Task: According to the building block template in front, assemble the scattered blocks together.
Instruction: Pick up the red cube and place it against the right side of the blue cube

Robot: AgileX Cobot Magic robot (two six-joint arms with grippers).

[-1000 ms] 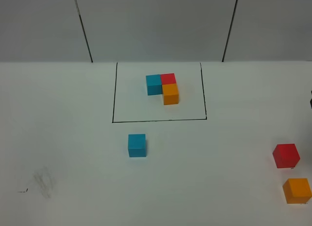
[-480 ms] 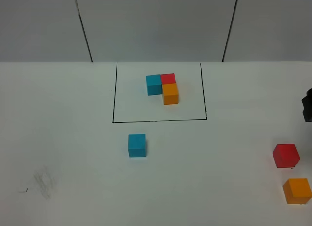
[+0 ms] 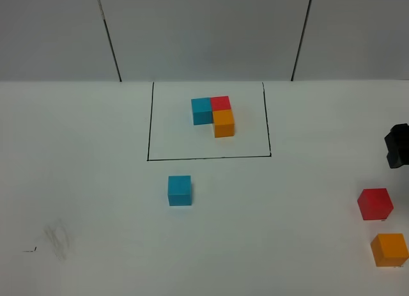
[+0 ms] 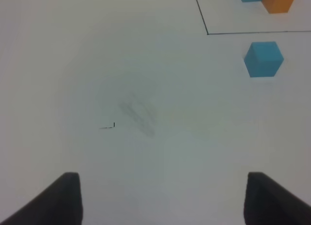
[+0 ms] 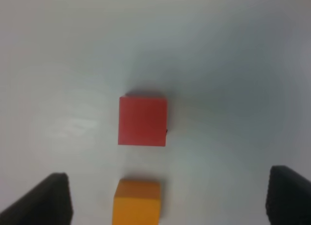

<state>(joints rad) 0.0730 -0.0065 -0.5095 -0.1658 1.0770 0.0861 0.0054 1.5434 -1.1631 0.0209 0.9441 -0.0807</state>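
Observation:
The building block template (image 3: 213,114) is a cyan, red and orange L-shaped cluster inside a black drawn rectangle at the back middle. The scattered blocks lie apart: a cyan cube (image 3: 179,190) just in front of the rectangle, a red cube (image 3: 374,204) and an orange cube (image 3: 389,249) at the far right. My right gripper (image 3: 397,146) shows at the right edge, behind the red cube. In the right wrist view it (image 5: 168,172) is open above the red cube (image 5: 142,120) and orange cube (image 5: 136,201). My left gripper (image 4: 163,176) is open and empty, with the cyan cube (image 4: 264,59) well ahead.
The white table has a grey smudge (image 3: 57,237) and a small black mark at the front left, also in the left wrist view (image 4: 138,113). A grey back wall with two dark seams stands behind the rectangle's line (image 3: 208,158).
My right gripper has come in from the right edge of the exterior view, moving left and nearer the red cube. The cubes have not moved.

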